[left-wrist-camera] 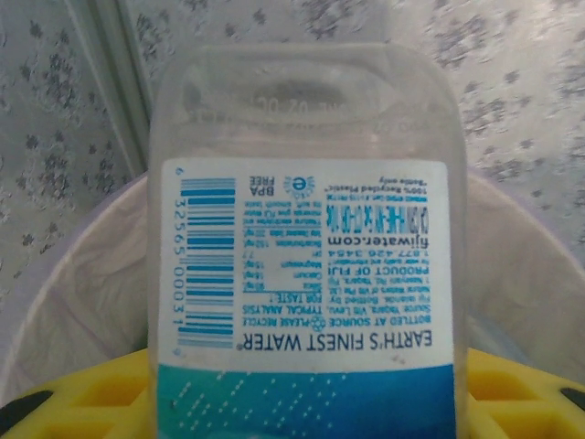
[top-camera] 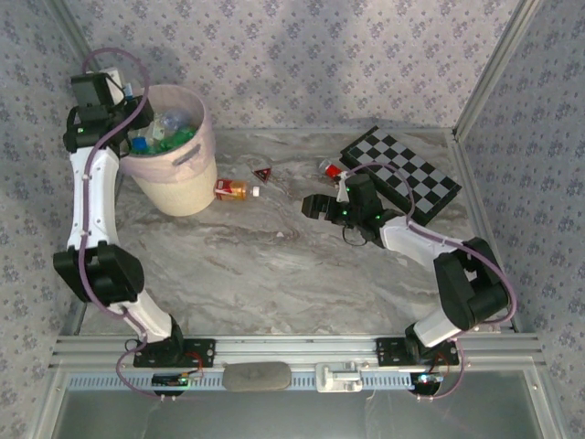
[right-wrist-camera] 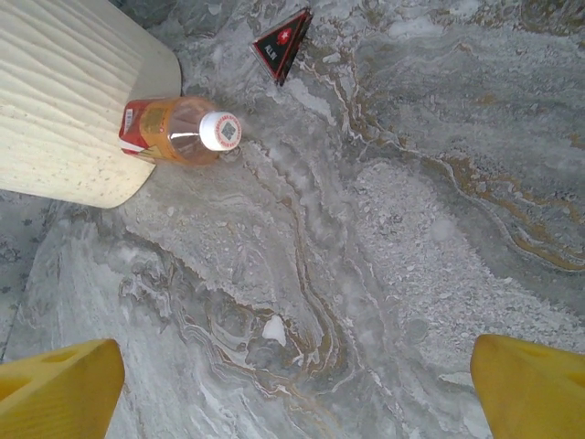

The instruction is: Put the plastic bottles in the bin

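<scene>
Right up against my left wrist camera is a clear bottle (left-wrist-camera: 306, 256), its blue-and-white label upside down, and my left gripper (left-wrist-camera: 306, 407) is clamped on it, one yellow finger (left-wrist-camera: 82, 398) on either side of the lower label. Behind it I see the pale rim of the bin (left-wrist-camera: 73, 274), so the bottle hangs over the bin's mouth. From the top camera the bin (top-camera: 196, 155) stands at the far left corner of the table (top-camera: 274, 274), and several bottles (top-camera: 169, 128), green and clear with blue, already lie inside. One red-label bottle (top-camera: 233, 189) lies on its side on the table by the far edge, its bottom end against the foot of the bin and its cap pointing away from it. A small triangle (top-camera: 263, 174) sits just beyond, apart from it. My right gripper (top-camera: 320, 206) hovers over the middle of the table with its jaws spread wide and nothing between them; its wrist view looks down at the red-label bottle, the triangle and the bin's cream wall. A chessboard (top-camera: 402, 174) lies at the far right corner.
</scene>
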Motion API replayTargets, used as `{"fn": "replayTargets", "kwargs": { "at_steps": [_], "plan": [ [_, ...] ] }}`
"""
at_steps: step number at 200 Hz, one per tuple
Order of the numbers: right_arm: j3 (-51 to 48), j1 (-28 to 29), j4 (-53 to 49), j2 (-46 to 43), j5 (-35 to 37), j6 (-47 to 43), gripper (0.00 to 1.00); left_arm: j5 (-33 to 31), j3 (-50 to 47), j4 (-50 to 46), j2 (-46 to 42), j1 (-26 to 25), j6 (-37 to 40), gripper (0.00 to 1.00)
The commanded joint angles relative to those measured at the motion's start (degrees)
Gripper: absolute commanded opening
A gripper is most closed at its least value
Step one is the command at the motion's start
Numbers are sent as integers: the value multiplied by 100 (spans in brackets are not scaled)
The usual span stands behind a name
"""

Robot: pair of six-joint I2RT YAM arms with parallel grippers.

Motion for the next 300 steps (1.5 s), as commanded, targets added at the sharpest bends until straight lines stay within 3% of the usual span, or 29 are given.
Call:
{"fn": "replayTargets", "kwargs": {
  "at_steps": [1,42,101,148,174,225,265,300],
  "plan": [
    [1,27,-234,-235,169,-172,99,58,533,-405,262,176,-115,45],
    [-49,11,-304,-352,241,-193,99,-45,648,-602,496,201,-142,51],
    [-65,9,-297,-401,249,-190,99,-119,692,-605,266,202,-300,94],
    [-86,-3,-342,-420,296,-234,99,-10,568,-536,-339,-170,-551,94],
    [-115,-9,-333,-454,319,-251,99,-332,211,-305,-847,-833,-461,100],
    [-214,-13,-276,-539,323,-225,99,-586,-934,512,-1427,-2196,-598,100],
    [-308,-7,-293,-643,377,-216,99,-289,-941,456,-935,-3096,-232,100],
    [-357,-7,-293,-725,436,-207,99,-180,-3,-661,215,-3496,520,100]
  ]
}}
